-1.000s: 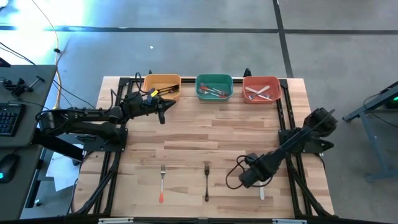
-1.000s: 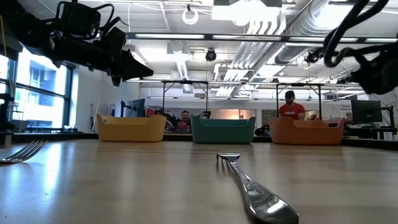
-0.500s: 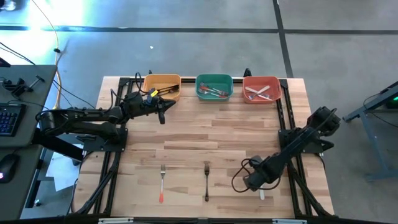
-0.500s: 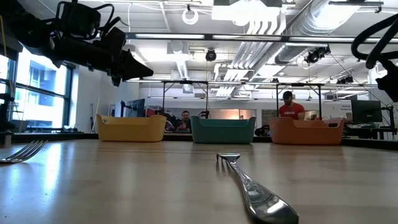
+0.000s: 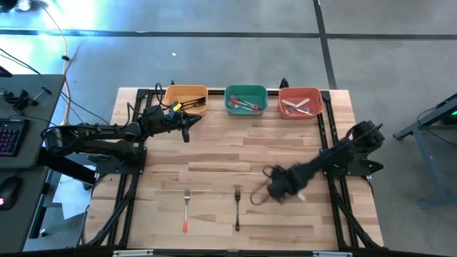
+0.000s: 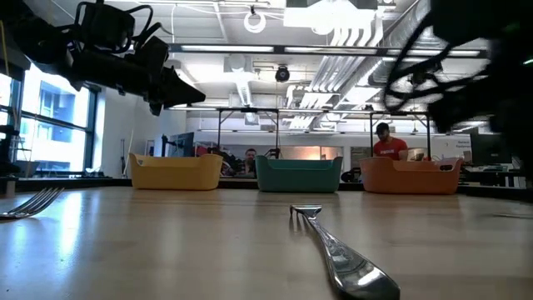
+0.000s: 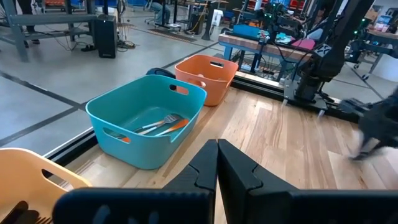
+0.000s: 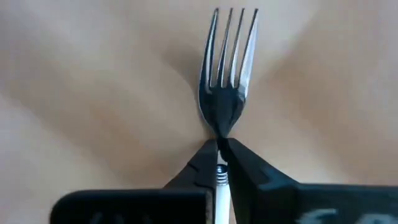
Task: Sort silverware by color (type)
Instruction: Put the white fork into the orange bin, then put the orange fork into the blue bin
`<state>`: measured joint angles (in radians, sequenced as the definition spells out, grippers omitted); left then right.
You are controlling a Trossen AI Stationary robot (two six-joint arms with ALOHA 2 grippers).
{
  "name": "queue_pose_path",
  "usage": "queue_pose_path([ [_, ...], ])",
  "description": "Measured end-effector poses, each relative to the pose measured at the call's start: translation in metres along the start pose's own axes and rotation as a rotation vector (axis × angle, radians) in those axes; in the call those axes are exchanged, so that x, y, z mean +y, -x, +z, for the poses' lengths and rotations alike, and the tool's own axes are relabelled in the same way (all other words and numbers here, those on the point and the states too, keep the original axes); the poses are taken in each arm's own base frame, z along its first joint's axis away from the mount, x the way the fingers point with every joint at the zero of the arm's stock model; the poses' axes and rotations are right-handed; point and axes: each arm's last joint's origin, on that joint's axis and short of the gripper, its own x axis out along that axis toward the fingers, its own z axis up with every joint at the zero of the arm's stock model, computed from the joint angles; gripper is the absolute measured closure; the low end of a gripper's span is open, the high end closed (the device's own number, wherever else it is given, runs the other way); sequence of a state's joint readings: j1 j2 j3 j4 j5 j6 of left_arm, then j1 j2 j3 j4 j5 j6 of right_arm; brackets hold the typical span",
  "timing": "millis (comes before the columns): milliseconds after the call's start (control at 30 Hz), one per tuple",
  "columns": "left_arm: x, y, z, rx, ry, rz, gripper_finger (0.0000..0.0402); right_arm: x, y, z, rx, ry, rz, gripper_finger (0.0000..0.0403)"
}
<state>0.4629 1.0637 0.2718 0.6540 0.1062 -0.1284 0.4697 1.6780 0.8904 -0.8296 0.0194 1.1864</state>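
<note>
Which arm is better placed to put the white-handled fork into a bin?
The right. Its hand is shut on the white-handled fork, while the left hand waits, shut and empty, near the yellow bin.

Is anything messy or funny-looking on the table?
Nothing looks spilled or broken. Two forks lie straight on the table: the red-handled fork and the black-handled fork. The right gripper is shut on a white-handled fork. The left gripper waits shut near the yellow bin.

Fork (image 6: 337,250) lying mid-table; second fork (image 6: 32,202) far left; three bins (image 6: 298,174) behind.
</note>
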Motion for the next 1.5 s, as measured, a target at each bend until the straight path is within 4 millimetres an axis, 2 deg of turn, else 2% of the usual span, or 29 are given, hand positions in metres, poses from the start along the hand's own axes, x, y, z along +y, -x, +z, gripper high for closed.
queue_pose_path([
  [133, 0.000, 0.000, 0.000, 0.000, 0.000, -0.001, 0.0401, -0.011, 0.023, 0.037, -0.155, 0.117, -0.157, 0.0401],
  [200, 0.000, 0.000, 0.000, 0.001, 0.000, -0.009, 0.0401, -0.019, 0.036, 0.053, -0.143, 0.178, -0.219, 0.0402],
  [333, -0.001, 0.000, 0.000, 0.004, 0.000, -0.031, 0.0401, -0.049, 0.055, 0.091, -0.154, 0.310, -0.417, 0.0402],
  [467, -0.001, 0.000, 0.000, 0.005, -0.004, -0.038, 0.0401, -0.096, 0.059, 0.122, -0.059, 0.438, -0.629, 0.0403],
  [667, -0.001, 0.000, -0.001, 0.009, -0.010, -0.038, 0.0401, -0.168, 0.044, 0.155, 0.081, 0.553, -0.895, 0.0403],
  [867, -0.001, 0.000, -0.001, 0.009, -0.025, -0.037, 0.0401, -0.227, 0.018, 0.169, 0.114, 0.566, -0.886, 0.0403],
  [1067, -0.001, 0.000, -0.001, 0.008, -0.034, -0.037, 0.0401, -0.263, 0.006, 0.181, 0.017, 0.593, -0.809, 0.0403],
  [1267, -0.001, 0.000, -0.001, 0.008, -0.042, -0.037, 0.0401, -0.278, 0.006, 0.184, -0.040, 0.547, -0.755, 0.0396],
  [1500, -0.001, 0.000, -0.001, 0.011, -0.070, -0.036, 0.0401, -0.277, 0.009, 0.184, -0.078, 0.497, -0.750, 0.0325],
])
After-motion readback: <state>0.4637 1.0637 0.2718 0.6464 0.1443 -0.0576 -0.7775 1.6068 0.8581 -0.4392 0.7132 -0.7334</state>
